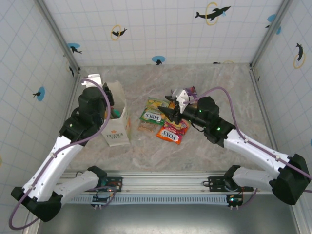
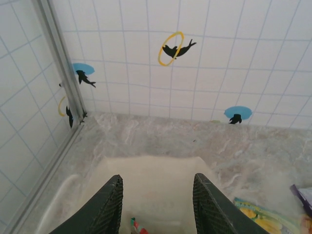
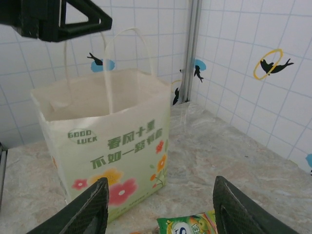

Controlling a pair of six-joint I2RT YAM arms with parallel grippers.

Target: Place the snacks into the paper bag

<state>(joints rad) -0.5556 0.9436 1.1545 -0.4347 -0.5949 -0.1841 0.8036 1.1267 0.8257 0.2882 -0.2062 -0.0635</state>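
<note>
Judging by the pictures, the job is barely begun. The paper bag (image 1: 118,127) stands upright at the left of the table (image 1: 146,158). One coloured packet (image 2: 136,226) seems to lie inside it; I cannot tell whether there are more. Most snacks (image 1: 163,122) lie heaped mid-table, just right of the bag, not yet packed. They include a green FOX'S packet (image 1: 151,117), a red FOX'S packet (image 1: 170,132) and a purple packet (image 1: 190,91) farther back.

The left gripper (image 2: 157,178) hangs over the bag's mouth, its fingers (image 2: 109,204) moderately parted and empty. The right gripper (image 1: 166,113) hovers over the heap, its fingers (image 3: 87,209) partly open and grasping nothing.
</note>
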